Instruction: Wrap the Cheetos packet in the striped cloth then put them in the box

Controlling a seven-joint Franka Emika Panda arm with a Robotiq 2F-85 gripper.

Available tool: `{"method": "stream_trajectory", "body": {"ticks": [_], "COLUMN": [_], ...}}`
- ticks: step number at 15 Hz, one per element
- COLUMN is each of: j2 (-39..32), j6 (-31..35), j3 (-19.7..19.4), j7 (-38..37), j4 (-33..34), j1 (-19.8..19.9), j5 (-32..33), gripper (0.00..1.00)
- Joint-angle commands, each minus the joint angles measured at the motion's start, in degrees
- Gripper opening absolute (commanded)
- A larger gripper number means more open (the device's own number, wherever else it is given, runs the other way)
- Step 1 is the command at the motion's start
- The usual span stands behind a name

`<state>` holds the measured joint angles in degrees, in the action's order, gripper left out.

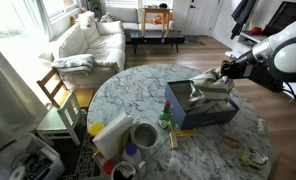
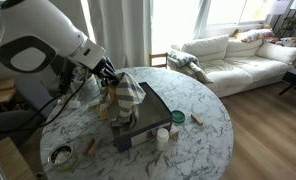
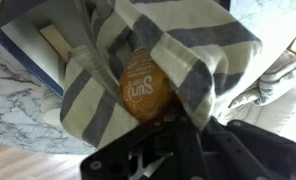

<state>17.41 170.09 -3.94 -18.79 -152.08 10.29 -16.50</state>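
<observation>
Hung with the end effector (image 2: 114,80) pinched fully shut on the striped cloth (image 3: 193,45), the Cheetos packet (image 3: 148,88) cradled in its drooping folds just below, long axis vertical, over the box (image 1: 193,113) on the table (image 1: 138,85), probably needing only lowering.

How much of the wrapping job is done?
Done: the cloth is wrapped around the packet, though some orange peeks out. In hand: the gripper is shut on the cloth, and the bundle hangs over the box. Left: lower it into the box and let go.
</observation>
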Motion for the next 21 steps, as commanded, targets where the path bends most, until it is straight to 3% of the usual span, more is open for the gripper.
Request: {"method": "stream_trajectory", "body": {"ticks": [1, 5, 9, 15, 20, 21], "j2": [-4.6, -9.2, -13.6, -21.8, -28.0, -28.9], "j6": [9.1, 17.5, 22.5, 35.5, 34.5, 34.3], "j3": [-2.0, -5.6, -7.8, -8.9, -9.2, -6.5], "j7": [2.1, 2.4, -0.4, -8.0, -6.8, -4.7], "j4": [-3.2, -5.1, -4.4, -3.0, -2.0, -1.4], "j1": [-4.0, -11.7, -15.3, -13.3, -11.5, -9.1], "j5": [-3.8, -8.8, -8.0, -3.1, -3.6, -5.7], "gripper": [0.01, 0.01, 0.01, 0.01, 0.01, 0.01]}}
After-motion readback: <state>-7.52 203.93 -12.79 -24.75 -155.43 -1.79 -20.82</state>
